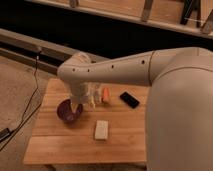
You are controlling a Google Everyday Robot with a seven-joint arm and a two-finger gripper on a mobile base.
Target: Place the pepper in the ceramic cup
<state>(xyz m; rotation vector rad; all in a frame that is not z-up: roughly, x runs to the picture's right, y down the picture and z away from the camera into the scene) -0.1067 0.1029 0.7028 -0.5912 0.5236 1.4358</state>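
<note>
the pepper [105,94] stands on the surface [75,145], toward its far edge, untouched, so no step of the task looks done. the end effector [77,104] hangs left of it, over the far rim of the purple bowl [67,114], spread and carrying nothing. pale items [93,96] stand between the two; i cannot tell the ceramic cup among them. grasping, carrying and dropping all remain.

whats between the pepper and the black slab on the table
Nothing, in the camera view: only bare table between the pepper and the black slab. The gripper hangs to their left, over the purple bowl.
</note>
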